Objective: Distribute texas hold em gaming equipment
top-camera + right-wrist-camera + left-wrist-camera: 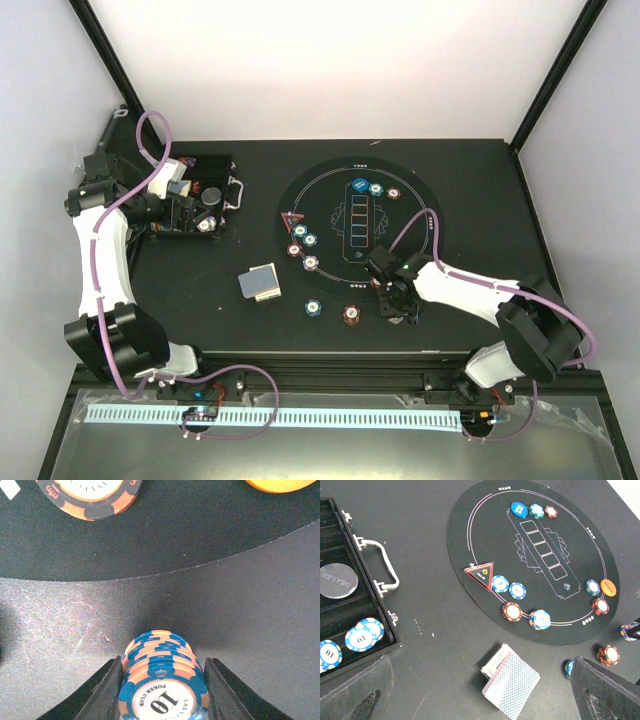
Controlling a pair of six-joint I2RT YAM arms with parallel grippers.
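1. Right gripper (164, 672) clamped both sides of the stack of blue-orange "10" chips (161, 690), which sat on the table (250, 620) just off the mat (175, 530).
2. Left gripper (481, 659) hung spread wide by the chip case.

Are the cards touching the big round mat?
Apart. The left wrist view shows bare table between the card deck and the mat edge.

My right gripper (165, 700) black-fingered, chip stack (161, 655) striped blue and orange with white centre, card deck (515, 686) grey-blue crosshatched backs, round mat (490, 535) black with white lines, button (609, 586) orange.
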